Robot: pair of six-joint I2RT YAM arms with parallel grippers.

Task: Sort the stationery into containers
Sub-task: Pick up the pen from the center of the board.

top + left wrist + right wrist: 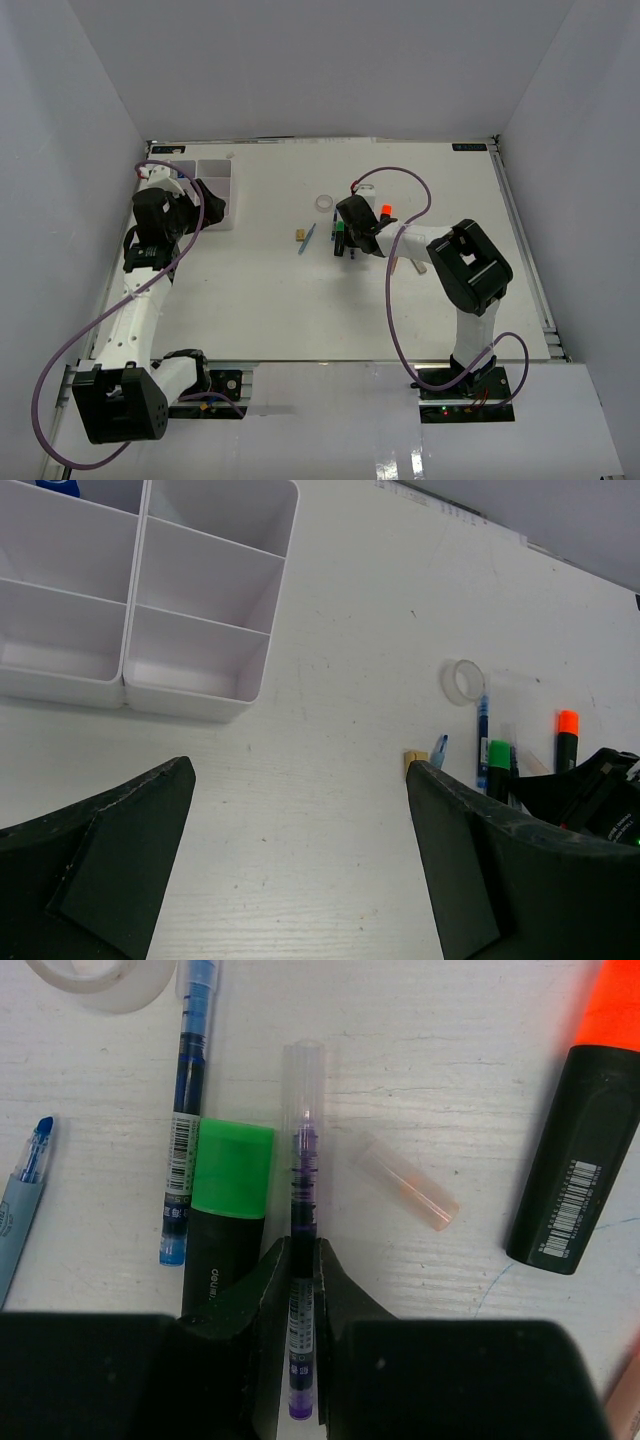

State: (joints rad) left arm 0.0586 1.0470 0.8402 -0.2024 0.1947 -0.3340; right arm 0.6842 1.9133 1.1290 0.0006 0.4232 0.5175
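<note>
My right gripper [302,1260] is shut on a purple pen [302,1150] with a clear cap, which lies flat on the table among the stationery. To its left are a green-capped highlighter [230,1185] and a blue pen [186,1110]. An orange-capped highlighter [590,1130] lies to its right, and a tape ring [100,980] at the top left. My left gripper [300,768] hangs open over bare table near the white organiser tray [135,590]. A brass clip [411,763] sits beside its right finger [470,860].
A loose clear cap [405,1180] lies just right of the purple pen, and a light blue pen [25,1195] lies at the far left. Something blue-capped [60,485] shows in a far tray compartment. White walls enclose the table [300,310].
</note>
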